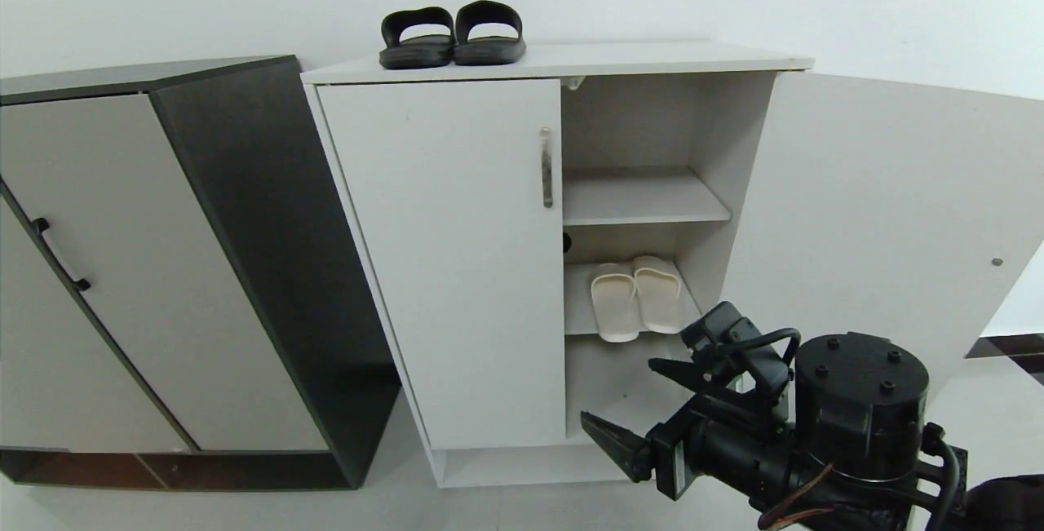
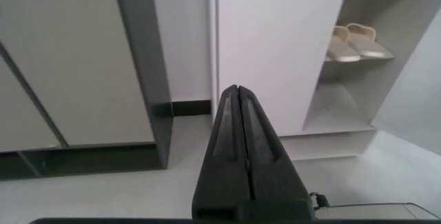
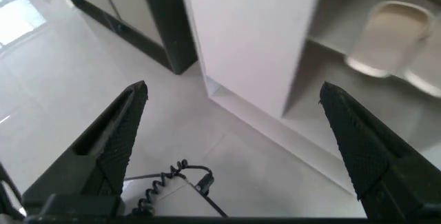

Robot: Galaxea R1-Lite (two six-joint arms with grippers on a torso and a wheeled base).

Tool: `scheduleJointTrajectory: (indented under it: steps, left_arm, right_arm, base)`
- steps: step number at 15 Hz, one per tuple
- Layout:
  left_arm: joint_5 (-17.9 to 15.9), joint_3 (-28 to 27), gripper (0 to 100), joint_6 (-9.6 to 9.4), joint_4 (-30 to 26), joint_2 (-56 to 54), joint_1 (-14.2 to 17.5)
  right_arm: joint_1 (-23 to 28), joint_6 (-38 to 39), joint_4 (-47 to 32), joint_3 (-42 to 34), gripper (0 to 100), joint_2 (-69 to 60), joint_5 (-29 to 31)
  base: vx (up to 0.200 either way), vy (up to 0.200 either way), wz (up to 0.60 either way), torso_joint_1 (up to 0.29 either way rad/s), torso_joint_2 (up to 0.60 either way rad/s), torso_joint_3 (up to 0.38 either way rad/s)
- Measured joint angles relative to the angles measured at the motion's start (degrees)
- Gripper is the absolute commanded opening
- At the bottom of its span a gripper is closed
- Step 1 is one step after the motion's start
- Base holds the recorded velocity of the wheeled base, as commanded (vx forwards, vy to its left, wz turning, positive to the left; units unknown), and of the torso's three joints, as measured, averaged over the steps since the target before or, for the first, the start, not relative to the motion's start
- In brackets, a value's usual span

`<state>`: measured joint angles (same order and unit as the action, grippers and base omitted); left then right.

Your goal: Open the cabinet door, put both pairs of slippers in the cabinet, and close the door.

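Honestly, right claw (image 1: 618, 391) is spread and empty, left claw (image 2: 238, 94) pressed together, so a sloppy high reach could shove the black slippers (image 1: 453, 35) off the cabinet (image 1: 652, 56).

So the right arm (image 1: 734, 451) is all matte black, with a fat round joint cap (image 1: 860, 404) dotted with small screws (image 1: 833, 343). A black cable (image 1: 781, 334) loops off the cap's 10 o'clock, and a reddish wire (image 1: 795, 503) sits at 6. The right tool (image 1: 617, 390) and left tool (image 2: 238, 92) are black tapered wedges.
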<state>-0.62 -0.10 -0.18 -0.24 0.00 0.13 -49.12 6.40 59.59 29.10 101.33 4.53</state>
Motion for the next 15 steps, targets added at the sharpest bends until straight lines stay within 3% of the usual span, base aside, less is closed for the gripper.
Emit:
scheduleJointTrajectory:
  steps: [12,15]
  left_arm:
    - [-0.06,0.0,0,0.0,0.02,0.0,0.0]
    - [0.0,0.0,0,0.0,-0.02,0.0,0.0]
  right_arm:
    - [1.52,-0.44,0.05,-0.93,100,0.22,-0.02]
    - [3.25,-0.9,0.76,-1.56,100,0.82,-0.35]
  base:
    - [0.0,0.2,0.0,0.001,0.0,0.002]
    - [0.0,0.0,0.0,0.0,0.0,0.0]
